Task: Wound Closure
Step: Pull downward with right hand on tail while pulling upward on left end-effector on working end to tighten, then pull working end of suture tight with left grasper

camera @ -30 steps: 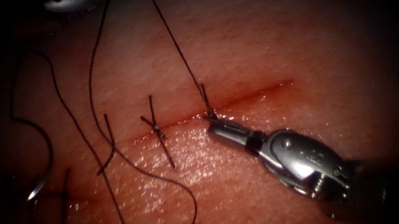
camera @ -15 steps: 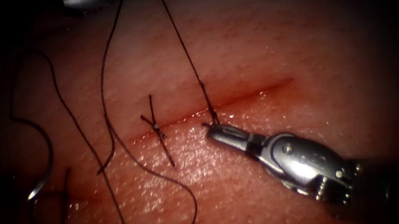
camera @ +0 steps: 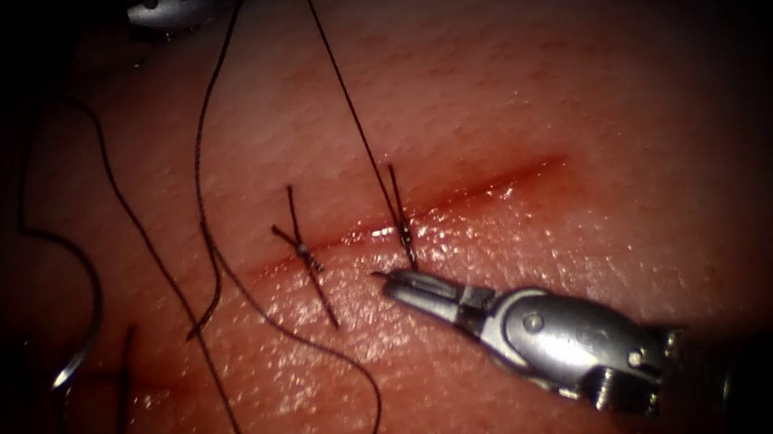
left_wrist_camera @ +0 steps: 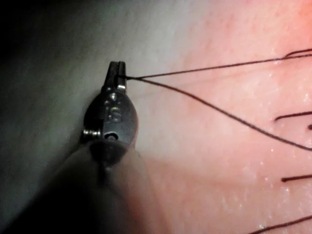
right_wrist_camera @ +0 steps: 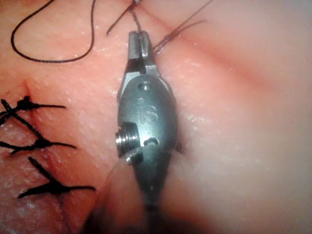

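Nearest the endoscope, the right tool point(camera: 394, 284) comes in low from the right, its tip lying on the tissue point(camera: 540, 84) just below the cut point(camera: 464, 194). Its jaws look closed, or very nearly so, and a very short dark thread end pokes out at the tip. Whether the jaws pinch that stub, I cannot tell. In its own wrist view the right tool point(right_wrist_camera: 138, 40) shows the two jaws pressed close together, with the knot's loose ends just beyond the tip.

Just past that tip sits a fresh knot point(camera: 405, 233) on the cut, close to the jaws but apart from them. From it the thread point(camera: 344, 92) runs straight and taut up and away across the tissue.

To the left along the cut is an older stitch point(camera: 307, 251), and further left the slack thread lies in wide loops. The curved needle point(camera: 84, 330) rests loose on the tissue at the far left, well apart from both tools, in neither one's jaws.

Farthest away, the left tool point(left_wrist_camera: 117, 73) has its jaws clamped tight on the thread, two strands leaving the tip.
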Motion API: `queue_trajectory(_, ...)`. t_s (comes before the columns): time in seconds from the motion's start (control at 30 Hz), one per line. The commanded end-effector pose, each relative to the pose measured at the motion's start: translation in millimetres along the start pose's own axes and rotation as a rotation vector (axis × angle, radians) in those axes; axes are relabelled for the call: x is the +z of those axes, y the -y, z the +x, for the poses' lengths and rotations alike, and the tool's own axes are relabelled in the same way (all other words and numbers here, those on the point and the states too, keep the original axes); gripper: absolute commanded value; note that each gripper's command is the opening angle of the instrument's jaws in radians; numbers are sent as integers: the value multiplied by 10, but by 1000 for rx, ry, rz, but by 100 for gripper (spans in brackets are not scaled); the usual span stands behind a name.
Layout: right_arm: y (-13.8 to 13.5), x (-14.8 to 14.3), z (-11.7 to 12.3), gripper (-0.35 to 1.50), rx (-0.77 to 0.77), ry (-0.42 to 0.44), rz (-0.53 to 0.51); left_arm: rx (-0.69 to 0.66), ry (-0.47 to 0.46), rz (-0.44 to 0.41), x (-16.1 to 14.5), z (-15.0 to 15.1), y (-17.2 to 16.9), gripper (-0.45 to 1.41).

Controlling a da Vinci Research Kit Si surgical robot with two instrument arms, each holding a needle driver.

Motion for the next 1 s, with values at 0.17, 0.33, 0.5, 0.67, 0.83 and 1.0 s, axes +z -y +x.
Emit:
queue_trajectory(0.17,-8,-7,25,84,28,-46,0,-13,-41,-49,-20,28,-22,-45)
queue_trajectory(0.33,-14,-29,54,96,56,-67,13,-36,-71,-97,-58,69,-48,-45)
queue_trajectory(0.5,-24,-52,82,82,50,-61,10,-55,-91,-140,-99,115,-72,-45)
queue_trajectory(0.67,-52,-51,112,61,75,-23,-40,-58,-113,-164,-140,174,-105,-45)
queue_trajectory(0.83,-65,-15,118,34,94,105,-84,15,-142,-175,-166,241,-137,-45)
queue_trajectory(1.0,-63,30,108,66,97,197,-107,36,-148,-176,-172,270,-146,-45)
